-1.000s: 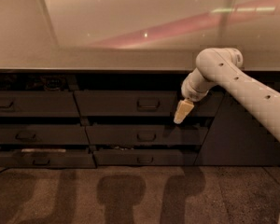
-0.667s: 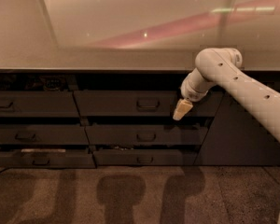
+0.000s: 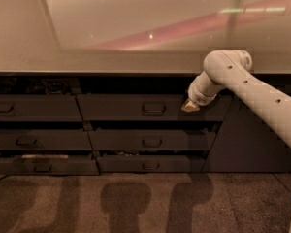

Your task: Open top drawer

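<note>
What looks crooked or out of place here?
The bottom left drawer sticks out a little, with a pale strip showing along its top edge. Nothing looks spilled or broken. The gripper is in front of the top drawer, right of its handle, not on it.

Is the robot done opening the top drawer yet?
Not yet. Done: the gripper is at the top drawer front, just right of its handle. In hand: the reach for the handle, which nothing touches. Left: get onto the handle and pull, since the drawer looks shut.
</note>
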Motion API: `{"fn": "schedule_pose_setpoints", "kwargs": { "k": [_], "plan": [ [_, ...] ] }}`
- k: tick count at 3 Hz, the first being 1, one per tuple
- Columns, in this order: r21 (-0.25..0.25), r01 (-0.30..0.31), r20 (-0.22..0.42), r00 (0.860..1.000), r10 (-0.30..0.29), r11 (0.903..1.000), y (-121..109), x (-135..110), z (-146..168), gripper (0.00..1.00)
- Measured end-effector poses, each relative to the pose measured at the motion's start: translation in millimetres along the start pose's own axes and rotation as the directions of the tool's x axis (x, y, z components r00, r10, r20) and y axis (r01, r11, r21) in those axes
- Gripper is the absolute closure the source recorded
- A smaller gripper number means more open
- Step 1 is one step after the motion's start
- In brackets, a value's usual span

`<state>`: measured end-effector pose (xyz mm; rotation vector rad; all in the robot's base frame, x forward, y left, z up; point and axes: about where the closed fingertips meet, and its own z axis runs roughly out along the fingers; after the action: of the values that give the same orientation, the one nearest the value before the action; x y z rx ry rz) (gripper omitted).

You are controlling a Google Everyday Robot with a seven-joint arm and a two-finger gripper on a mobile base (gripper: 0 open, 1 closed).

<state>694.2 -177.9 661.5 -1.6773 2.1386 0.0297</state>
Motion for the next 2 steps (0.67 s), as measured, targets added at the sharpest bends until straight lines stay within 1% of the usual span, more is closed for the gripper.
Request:
{"fn": "schedule_pose_setpoints", "kwargs": {
  "k": [1, 2],
  "plan": [
    [0.0, 0.0, 0.0, 1.0, 0.0, 1.0, 0.0, 0.0, 0.0, 0.89],
    [0.0, 0.0, 0.0, 1.0, 0.0, 1.0, 0.0, 0.0, 0.1, 1.0]
  ]
}}
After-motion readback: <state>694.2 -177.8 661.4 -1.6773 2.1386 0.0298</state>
